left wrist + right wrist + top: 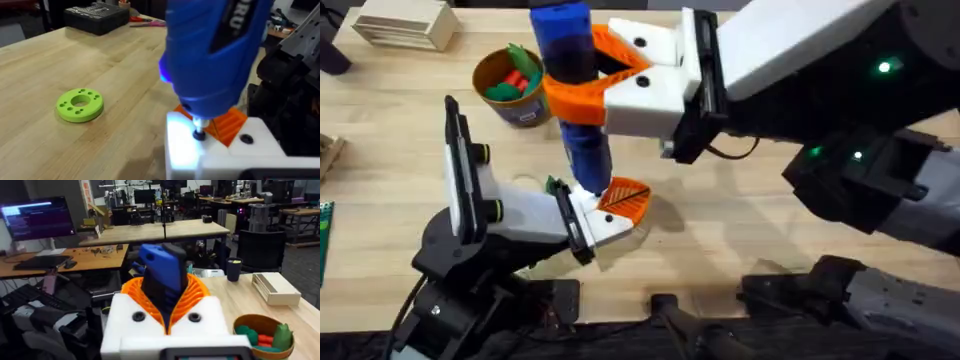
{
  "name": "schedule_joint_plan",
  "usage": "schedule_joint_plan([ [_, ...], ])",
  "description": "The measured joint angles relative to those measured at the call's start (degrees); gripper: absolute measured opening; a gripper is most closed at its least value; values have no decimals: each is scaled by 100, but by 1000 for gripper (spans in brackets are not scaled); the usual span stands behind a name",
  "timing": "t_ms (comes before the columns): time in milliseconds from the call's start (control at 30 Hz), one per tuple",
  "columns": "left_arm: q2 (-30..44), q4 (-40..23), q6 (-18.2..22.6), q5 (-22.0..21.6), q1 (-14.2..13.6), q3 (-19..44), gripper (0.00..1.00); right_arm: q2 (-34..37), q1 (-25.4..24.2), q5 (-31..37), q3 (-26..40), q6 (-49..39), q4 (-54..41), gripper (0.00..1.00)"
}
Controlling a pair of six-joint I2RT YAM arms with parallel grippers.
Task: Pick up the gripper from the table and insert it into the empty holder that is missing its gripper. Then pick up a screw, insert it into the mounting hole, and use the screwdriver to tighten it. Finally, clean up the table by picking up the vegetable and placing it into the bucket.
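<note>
the overhead camera looks down and forward from above the arm bases onto the wooden tabletop [740, 225], the bucket [512, 84] near the far edge. the left wrist camera sits low and very close to the screwdriver [215, 55] — its blue body towers right in front of the lens — and faces across the tabletop toward a green ring [80, 104]. the right wrist camera rides high, looking level over the right end effector [167, 315] into the room. all three share the screwdriver; overhead and right wrist also share the bucket and a pale wooden box [405, 24].
</note>
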Motion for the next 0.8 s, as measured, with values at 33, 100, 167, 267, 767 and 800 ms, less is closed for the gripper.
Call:
schedule_joint_plan([
  [33,0,-2,0,0,0,0,10,0,0,15,0,-4,-37,28],
  [100,0,-3,0,2,0,0,10,0,0,20,0,-2,-44,28],
  [167,0,-2,0,2,0,0,10,0,0,17,0,-2,-48,28],
  [267,-2,-4,-2,2,0,0,10,0,0,17,0,-4,-52,28],
  [767,0,0,2,1,0,0,10,0,0,51,0,-15,5,28],
  [800,-1,-5,4,-4,0,4,10,13,-32,224,-52,256,609,28],
])
